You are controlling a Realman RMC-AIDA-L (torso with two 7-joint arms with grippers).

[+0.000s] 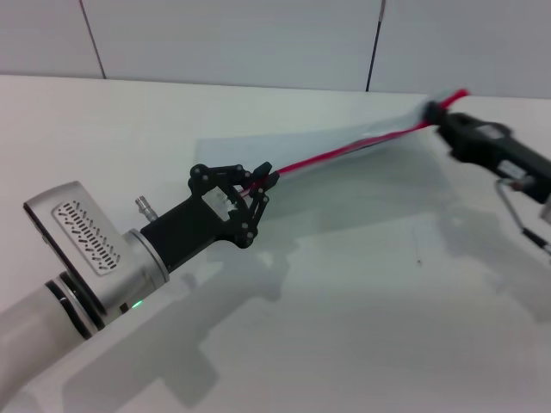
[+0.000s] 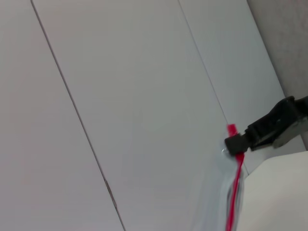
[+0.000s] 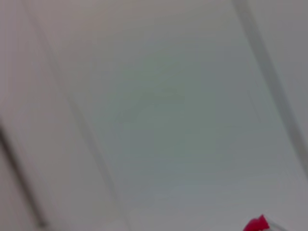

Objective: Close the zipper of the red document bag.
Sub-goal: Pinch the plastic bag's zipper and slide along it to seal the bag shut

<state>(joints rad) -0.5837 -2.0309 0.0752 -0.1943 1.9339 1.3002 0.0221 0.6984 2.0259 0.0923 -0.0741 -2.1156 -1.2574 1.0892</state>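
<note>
The red document bag (image 1: 344, 136) is held up off the white table, stretched between both arms. Its pale translucent sheet hangs behind the zipper (image 1: 344, 149), a thin red strip running along the near edge. My left gripper (image 1: 265, 179) is shut on the zipper at its near end, left of centre. At the far right, my right gripper (image 1: 437, 114) is shut on the bag's other end, where a red tip pokes out. The left wrist view shows the zipper (image 2: 235, 192) leading to the right gripper (image 2: 238, 143). Only a red corner of the zipper (image 3: 255, 224) shows in the right wrist view.
The white table (image 1: 362, 301) carries the shadows of both arms and the bag. A pale panelled wall (image 1: 232, 39) with dark seams stands behind the table's far edge.
</note>
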